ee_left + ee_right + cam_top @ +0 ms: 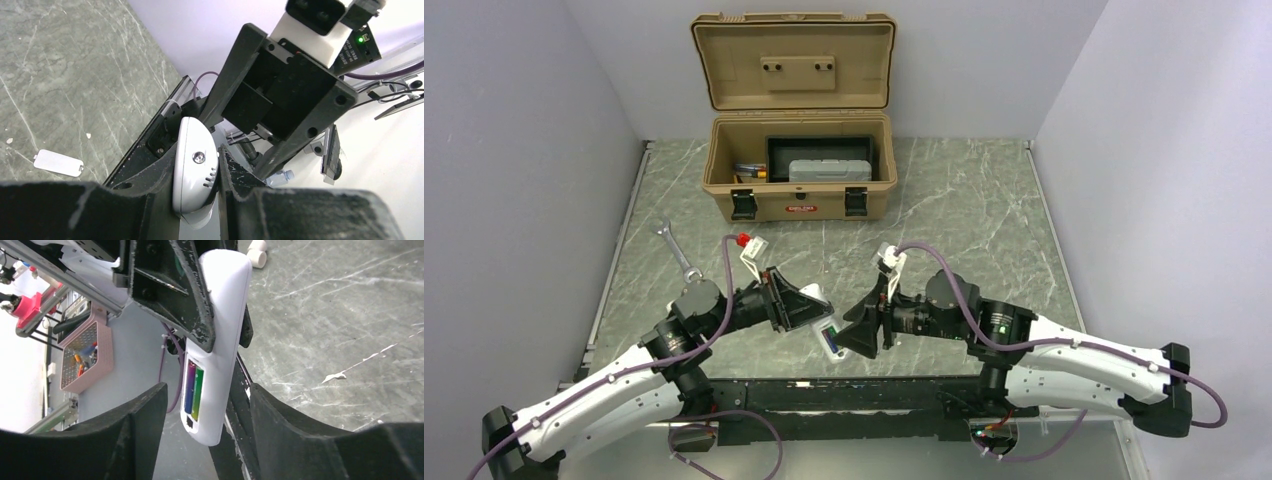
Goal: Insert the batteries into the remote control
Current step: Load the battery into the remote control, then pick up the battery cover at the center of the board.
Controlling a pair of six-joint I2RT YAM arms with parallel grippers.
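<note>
Plain pale lilac-grey walls are enclosing the grey-green marbled worktop along its far, left and right edges.

Slim white remote control, raised and tilted, back cover off, purple battery and green battery seated side by side inside

Both the left arm and right arm have white shells, black joints and purple cables.
</note>
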